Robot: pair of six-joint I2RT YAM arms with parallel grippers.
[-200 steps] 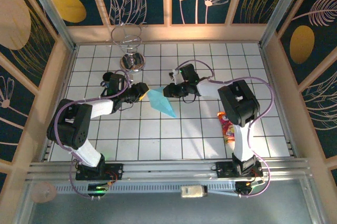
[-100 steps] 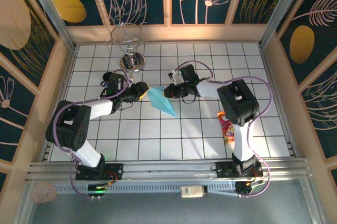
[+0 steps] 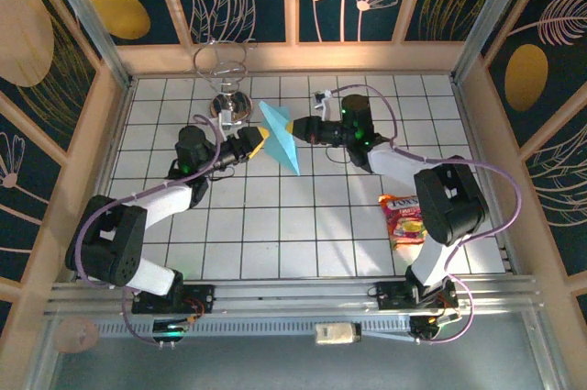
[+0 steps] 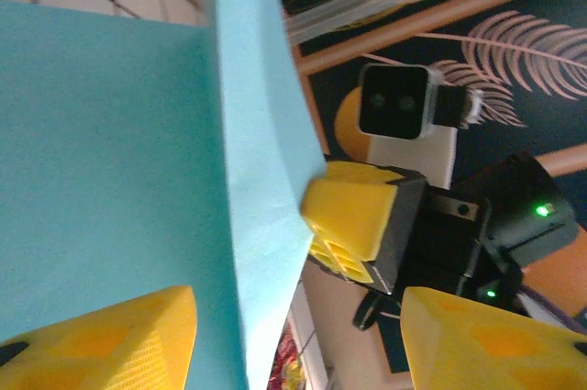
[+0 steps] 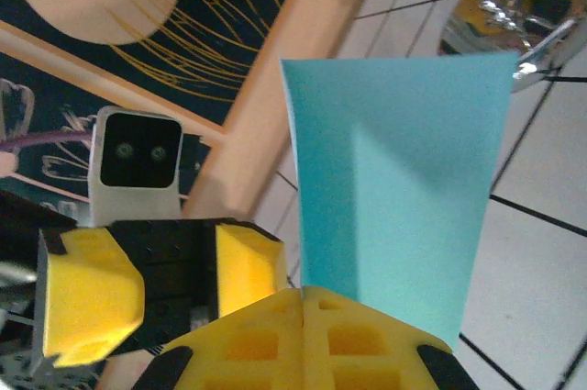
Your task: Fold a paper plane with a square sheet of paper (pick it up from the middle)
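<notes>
- From above: the right gripper is clenched on the paper plane and holds it off the tiles at far mid-table, I judge for creasing. The left gripper is just beside it, with bare tiles toward me.
- Left wrist: my jaws gape and grip nothing; the plane's folded edge hangs between them.
- Right wrist: the pads pinch the plane's lower edge, and the metal stand sits behind.
</notes>
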